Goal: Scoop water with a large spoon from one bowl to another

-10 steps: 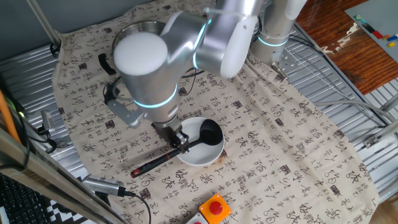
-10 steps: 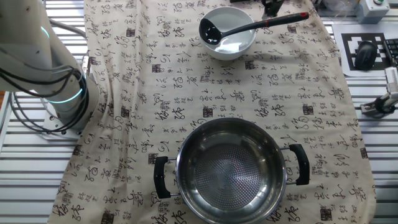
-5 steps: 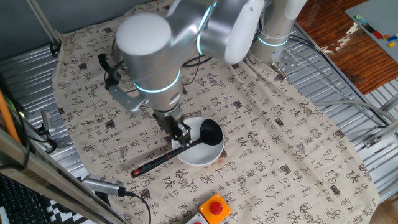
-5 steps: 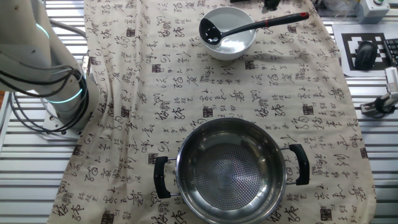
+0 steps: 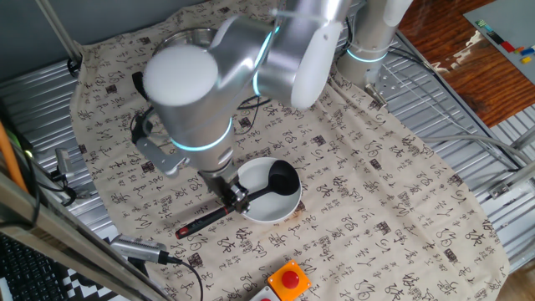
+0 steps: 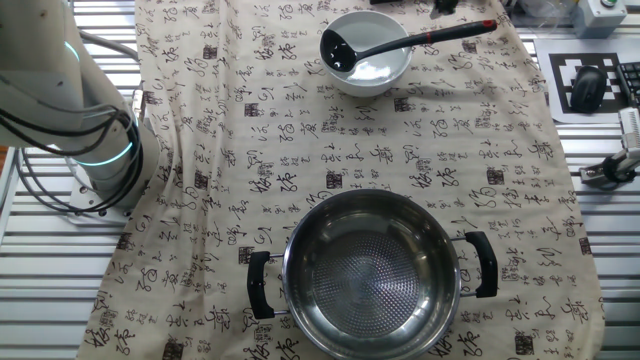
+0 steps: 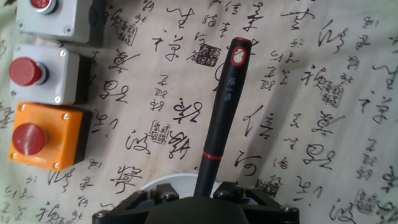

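Observation:
The large spoon, a black ladle point(image 5: 282, 180), lies with its scoop in the white bowl point(image 5: 267, 213). Its handle point(image 5: 205, 219) sticks out over the rim, raised above the cloth. My gripper point(image 5: 234, 199) is well above the bowl's rim, straddling the handle just outside the bowl. In the hand view the handle point(image 7: 224, 106) runs up from between my gripper's point(image 7: 196, 200) finger blocks to its red tip point(image 7: 241, 42), with gaps at its sides, so it is open. The steel pot point(image 6: 370, 270) stands apart on the cloth, across from the bowl point(image 6: 385, 70) and ladle point(image 6: 337, 50).
Button boxes lie near the handle's end: an orange one point(image 7: 37, 137) and two grey ones point(image 7: 37, 71). The arm's base point(image 6: 90, 150) stands at the cloth's edge. Ribbed metal table surrounds the printed cloth. The arm hides part of the pot point(image 5: 188, 38).
My hand has shifted slightly down the handle and toward the table's front edge. The ladle, bowl and pot have not moved.

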Robot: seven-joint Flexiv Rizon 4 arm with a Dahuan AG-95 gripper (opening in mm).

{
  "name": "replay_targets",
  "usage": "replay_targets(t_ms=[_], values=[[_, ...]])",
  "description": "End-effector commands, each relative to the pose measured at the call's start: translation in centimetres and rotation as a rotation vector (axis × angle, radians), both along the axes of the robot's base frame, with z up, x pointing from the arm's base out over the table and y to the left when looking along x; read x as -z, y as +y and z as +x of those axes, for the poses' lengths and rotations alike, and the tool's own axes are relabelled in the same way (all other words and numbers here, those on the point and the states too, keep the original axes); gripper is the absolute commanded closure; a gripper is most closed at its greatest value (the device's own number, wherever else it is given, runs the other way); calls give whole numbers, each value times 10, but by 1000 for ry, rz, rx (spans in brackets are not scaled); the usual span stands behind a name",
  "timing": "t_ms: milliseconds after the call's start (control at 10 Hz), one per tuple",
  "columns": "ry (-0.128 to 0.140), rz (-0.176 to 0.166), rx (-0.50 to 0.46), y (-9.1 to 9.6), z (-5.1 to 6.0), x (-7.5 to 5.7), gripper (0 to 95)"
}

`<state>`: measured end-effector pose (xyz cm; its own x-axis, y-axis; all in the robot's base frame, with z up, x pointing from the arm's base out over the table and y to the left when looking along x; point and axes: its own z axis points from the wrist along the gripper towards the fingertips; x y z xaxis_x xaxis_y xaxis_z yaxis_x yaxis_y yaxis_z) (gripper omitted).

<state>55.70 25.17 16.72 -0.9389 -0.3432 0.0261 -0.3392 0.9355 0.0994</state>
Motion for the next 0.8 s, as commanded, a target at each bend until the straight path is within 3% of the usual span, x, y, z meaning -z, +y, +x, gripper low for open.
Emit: replay_targets(t_ms=[100, 300, 800], values=[[-3, -1, -9, -2, 3, 12, 380], [3, 0, -26, -3, 5, 20, 380], [1, -24, -18, -3, 5, 20, 380]])
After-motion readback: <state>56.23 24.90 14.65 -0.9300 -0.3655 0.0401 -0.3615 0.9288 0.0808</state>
